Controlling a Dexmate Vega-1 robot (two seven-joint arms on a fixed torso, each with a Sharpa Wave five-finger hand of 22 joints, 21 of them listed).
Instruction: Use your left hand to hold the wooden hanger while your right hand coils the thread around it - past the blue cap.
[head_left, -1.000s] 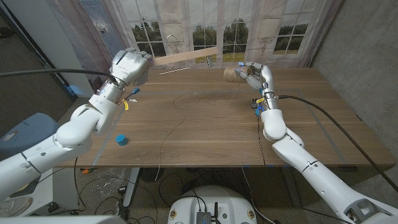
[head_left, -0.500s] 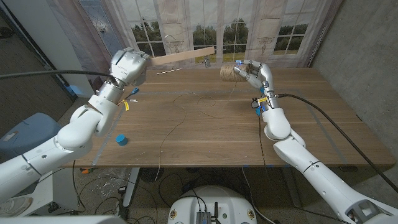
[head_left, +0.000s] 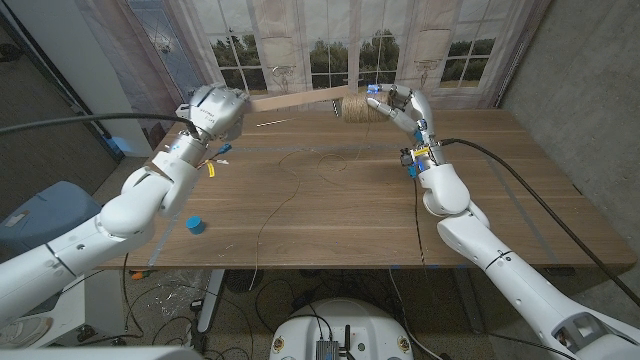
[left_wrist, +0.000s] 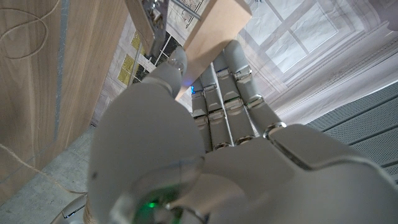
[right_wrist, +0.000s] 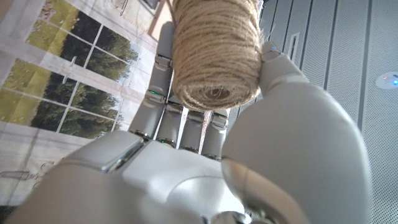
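My left hand (head_left: 213, 109) is raised over the table's far left and grips one end of the wooden hanger (head_left: 300, 97), whose pale bar reaches right toward the window. The same hand (left_wrist: 186, 143) closes around the hanger (left_wrist: 217, 31) in the left wrist view. My right hand (head_left: 402, 106) holds a spool of brown thread (head_left: 355, 107) right at the bar's free end. In the right wrist view the spool (right_wrist: 214, 53) sits between thumb and fingers (right_wrist: 168, 118). Loose thread (head_left: 305, 165) lies in loops on the table. The blue cap (head_left: 196, 224) stands near the front left.
The wooden table (head_left: 500, 220) has bare room at the middle and right. Small yellow and blue tags (head_left: 211, 164) hang from my left wrist. The thread trails over the front edge (head_left: 255, 268). Curtains and a window (head_left: 330, 55) close off the far side.
My right hand has carried the spool left and upward until it meets the hanger's free end. My left hand has shifted slightly right with the hanger.
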